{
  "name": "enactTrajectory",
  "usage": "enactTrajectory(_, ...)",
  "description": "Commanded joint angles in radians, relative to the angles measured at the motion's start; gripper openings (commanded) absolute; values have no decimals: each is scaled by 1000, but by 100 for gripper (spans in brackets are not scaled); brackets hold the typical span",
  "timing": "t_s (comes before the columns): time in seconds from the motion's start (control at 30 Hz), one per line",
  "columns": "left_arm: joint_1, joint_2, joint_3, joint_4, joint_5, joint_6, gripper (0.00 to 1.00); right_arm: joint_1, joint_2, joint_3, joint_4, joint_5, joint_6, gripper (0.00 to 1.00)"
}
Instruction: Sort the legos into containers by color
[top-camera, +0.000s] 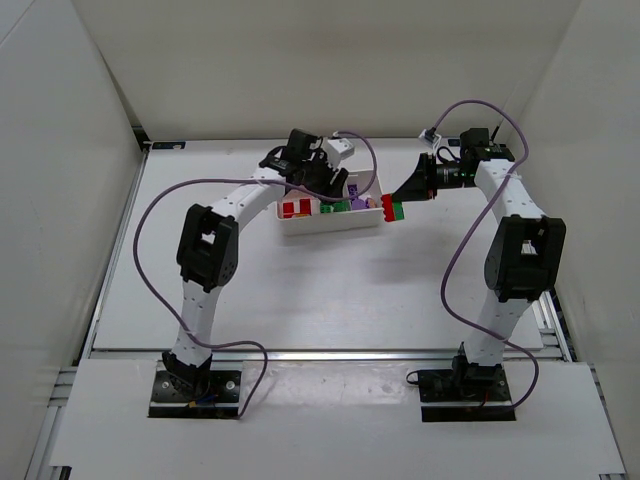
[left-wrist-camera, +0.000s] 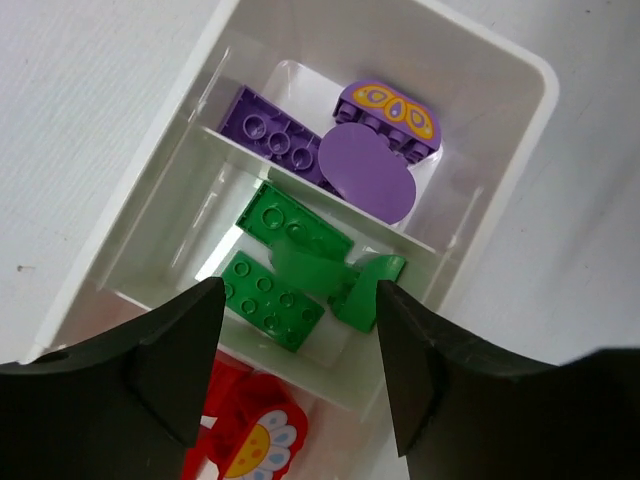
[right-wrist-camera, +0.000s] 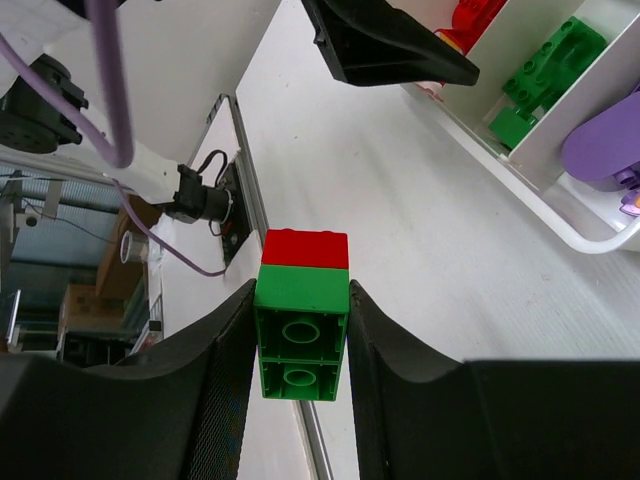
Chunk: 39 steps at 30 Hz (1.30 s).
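In the left wrist view, the left hand (left-wrist-camera: 300, 300) is hiding part of the red bricks (left-wrist-camera: 262, 440) behind its finger, and the lower edge of the picture is cutting them off. One of them is showing a flower print. In the top view, this hand is covering the far side of the white tray (top-camera: 330, 224), so the pieces under it are too small and too hidden to count. In the right wrist view, the tray is running out of the picture on the right.

The left arm is reaching forward with a raised elbow and is bending right. Its hand is pointing down over the middle compartment with its 2 fingers apart, and nothing is between them. Below it the green bricks (left-wrist-camera: 295, 228) are lying in the middle compartment, the purple bricks (left-wrist-camera: 280, 135) in the end compartment beyond, and the red ones in the near end.

The right arm is standing up from its base and is turning left. The right hand (right-wrist-camera: 301, 300) is gripping a green-and-red pair (right-wrist-camera: 300, 335) tightly, just beside the tray's right end. I cannot tell whether the pair is touching the surface (top-camera: 330, 290).
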<state>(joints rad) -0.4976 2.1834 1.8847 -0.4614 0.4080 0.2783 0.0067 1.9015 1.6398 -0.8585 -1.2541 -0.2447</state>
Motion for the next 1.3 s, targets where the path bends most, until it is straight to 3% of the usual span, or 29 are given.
enactTrajectory(0.0,34,-14,45,-31,63,-56,74,-5,-18,25,-5,-13,-16,0)
enactTrajectory(0.17,117,-76,22,125,332,-259,72,-5,-2,57,-4,-45,-13,0)
enactTrajectory(0.2,151,-73,27,159,524,-401,71,-5,2,58,4,-54,-15,0)
enactTrajectory(0.3,166,-63,-2,354,798,-665,70,-5,19,69,15,-94,-7,0)
enactTrajectory(0.37,148,-91,-45,497,862,-731,71,-5,27,77,33,-145,10,0)
enactTrajectory(0.53,111,-71,-102,668,1034,-987,72,-5,57,75,203,-234,197,0)
enactTrajectory(0.77,80,-51,-104,831,1054,-1097,73,53,87,109,312,-288,338,0)
enactTrajectory(1.27,59,-34,-87,846,1039,-1097,74,136,119,150,384,-275,390,0)
